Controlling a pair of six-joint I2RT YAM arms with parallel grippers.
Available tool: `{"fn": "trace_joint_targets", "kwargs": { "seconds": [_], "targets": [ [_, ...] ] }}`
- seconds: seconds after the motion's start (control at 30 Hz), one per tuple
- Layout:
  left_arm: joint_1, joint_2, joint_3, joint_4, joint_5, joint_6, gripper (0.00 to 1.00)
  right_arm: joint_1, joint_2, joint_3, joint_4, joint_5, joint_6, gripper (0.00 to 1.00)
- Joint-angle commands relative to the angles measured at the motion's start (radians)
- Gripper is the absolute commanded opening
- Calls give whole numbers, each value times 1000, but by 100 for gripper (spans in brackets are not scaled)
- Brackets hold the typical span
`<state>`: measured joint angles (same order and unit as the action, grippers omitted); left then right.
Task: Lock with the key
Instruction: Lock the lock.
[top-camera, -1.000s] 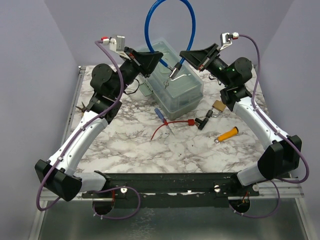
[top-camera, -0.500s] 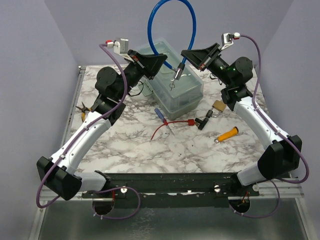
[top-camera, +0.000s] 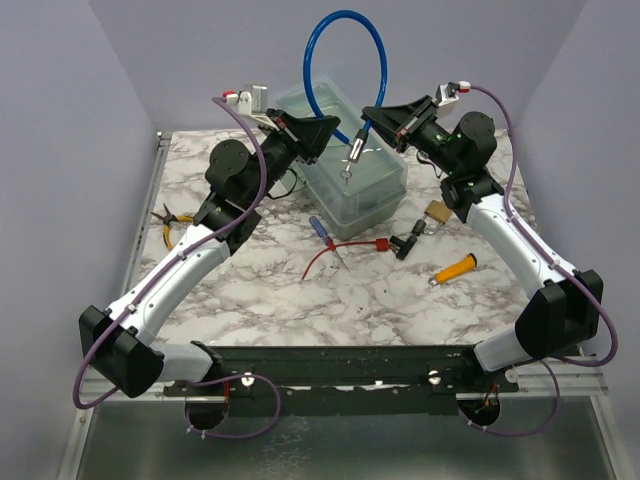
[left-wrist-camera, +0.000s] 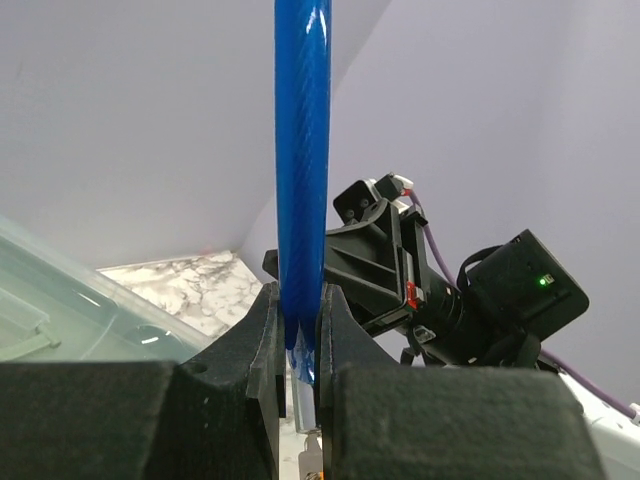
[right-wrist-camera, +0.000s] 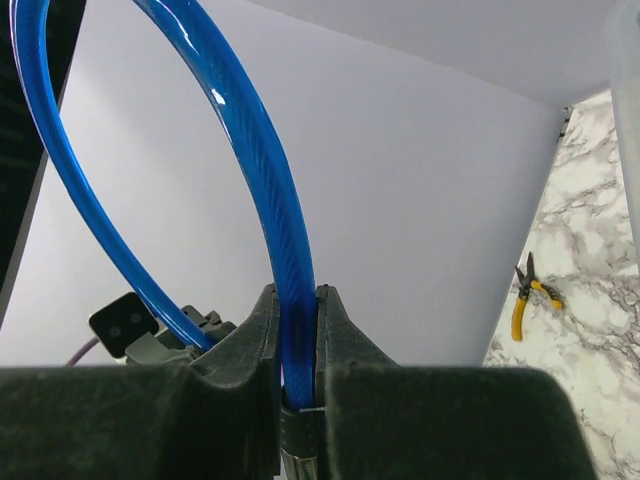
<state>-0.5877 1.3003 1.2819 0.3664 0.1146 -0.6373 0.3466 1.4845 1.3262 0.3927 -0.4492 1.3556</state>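
The left gripper (left-wrist-camera: 298, 330) has swung inward, narrowing the loop of blue hose (left-wrist-camera: 302, 150) — it and the right gripper (right-wrist-camera: 296, 330) each clamp tightly on that hose — while the padlock (top-camera: 437, 212) lies untouched, as the hose itself is the lock, its ends now being brought together.

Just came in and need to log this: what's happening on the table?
Both arms hold a blue cable loop above the clear box, the left gripper clamped on one leg, the right gripper on the other. The small brass padlock lies untouched on the table right of the box.
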Motion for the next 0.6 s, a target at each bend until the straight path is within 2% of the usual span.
{"fn": "trace_joint_targets", "kwargs": {
  "seconds": [0.0,0.2,0.37,0.57],
  "targets": [
    [-33,8,-26,45,93,-51,0,9,-16,-1,0,37,60,0],
    [-28,16,-72,20,137,-81,4,9,-28,-11,109,4,18,0],
    [-25,2,-76,20,232,16,18,1,-50,-37,241,-69,-81,0],
    [5,-12,-11,-55,291,147,21,-22,-85,-79,324,-121,-148,0]
  ]
}}
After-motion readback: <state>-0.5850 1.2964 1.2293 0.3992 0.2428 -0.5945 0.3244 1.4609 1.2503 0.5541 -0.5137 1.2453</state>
